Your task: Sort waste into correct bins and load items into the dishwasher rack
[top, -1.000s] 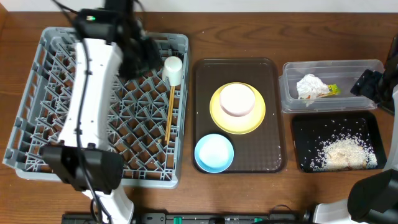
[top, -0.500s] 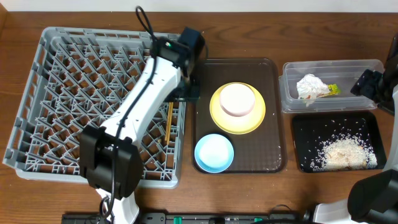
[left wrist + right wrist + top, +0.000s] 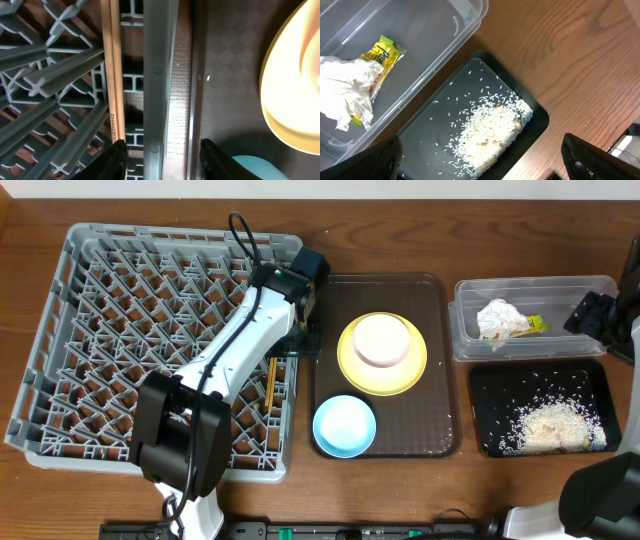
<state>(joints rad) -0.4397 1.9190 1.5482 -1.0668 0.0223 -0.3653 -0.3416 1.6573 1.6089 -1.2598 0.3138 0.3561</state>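
Observation:
My left gripper (image 3: 305, 332) is open and empty, its fingers (image 3: 165, 162) straddling the right wall of the grey dishwasher rack (image 3: 60, 330). Two chopsticks (image 3: 270, 380) lie in the rack beside that wall (image 3: 112, 75). The white cup is hidden. The white bowl (image 3: 382, 340) sits on the yellow plate (image 3: 350, 365); the light blue bowl (image 3: 344, 426) is in front of it. The clear tub (image 3: 570, 340) holds the napkin (image 3: 345, 90) and snack packet (image 3: 385, 52). The black tray (image 3: 485, 395) holds rice (image 3: 490, 130). My right gripper (image 3: 480, 165) is open above it.
The plate and both bowls rest on a dark brown serving tray (image 3: 440, 430) between the rack and the bins. The left arm lies diagonally across the rack's right half. The right arm (image 3: 600, 315) is at the table's right edge.
The left arm swung from the rack's back middle to the rack's right edge. The white cup, seen in the rack a second ago, is now out of sight. The right arm has not moved.

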